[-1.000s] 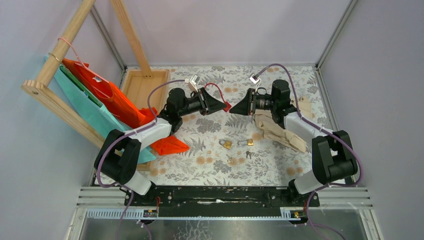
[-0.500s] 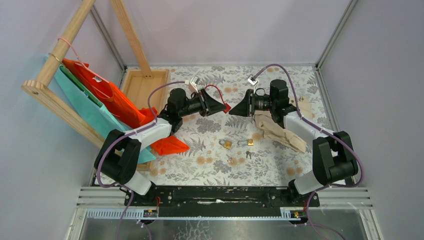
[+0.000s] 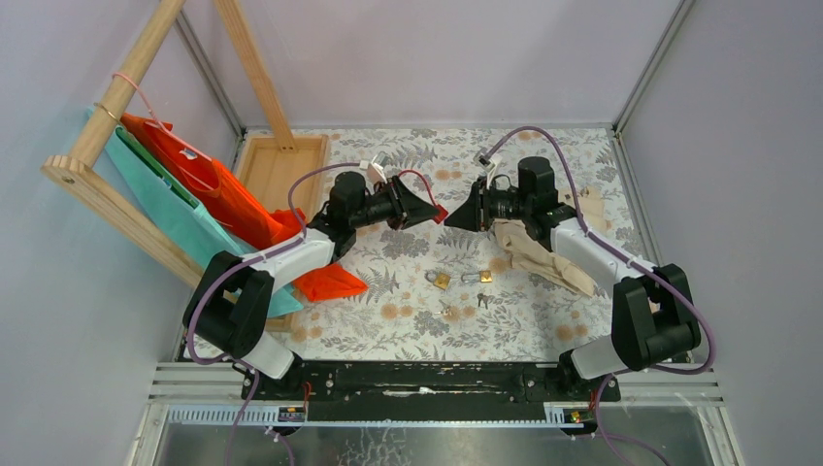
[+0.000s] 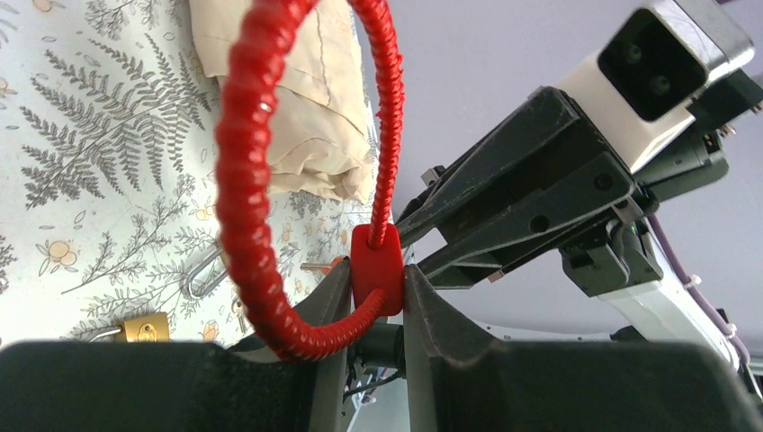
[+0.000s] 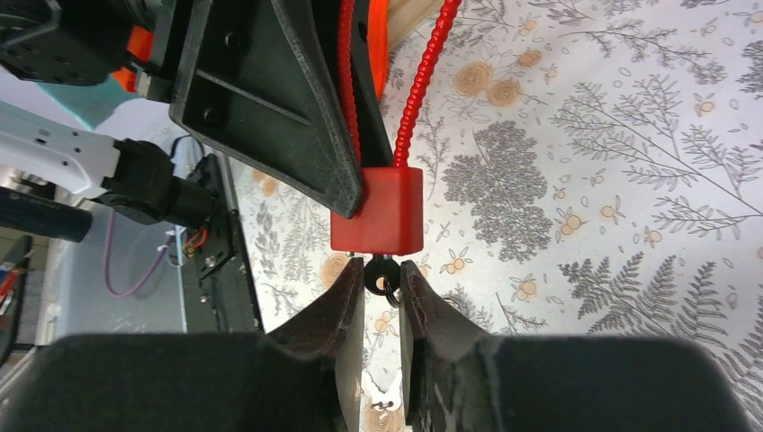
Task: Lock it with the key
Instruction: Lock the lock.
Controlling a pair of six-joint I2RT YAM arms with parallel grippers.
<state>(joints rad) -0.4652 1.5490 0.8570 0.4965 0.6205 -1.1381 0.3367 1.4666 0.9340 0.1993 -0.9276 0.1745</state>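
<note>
The red padlock body is held up off the floral counter, midway between the two arms. The left pincer is closed tight on its flat sides, and the cable shackle loops up and back from the body. The right pincer is nearly shut on the small dark key. The key's head sits right against the keyhole face and no blade shows, so the blade is probably seated already. The body looks like a light, hard, smooth-coated block. It should be stiff enough to clamp firmly, but it is small and slick, so it could twist between the fingers when the key is turned. The flat-sided hold across the body is the right one, since it resists that turn. The ribbed cable looks springy and bendable, so it would make a poor handle. The key is tiny and thin, with only its head to grip. That hold needs to be square, and the turn should run along the key's own axis so it does not slip or bend. Two brass padlocks lie on the counter below, well apart from this.
</note>
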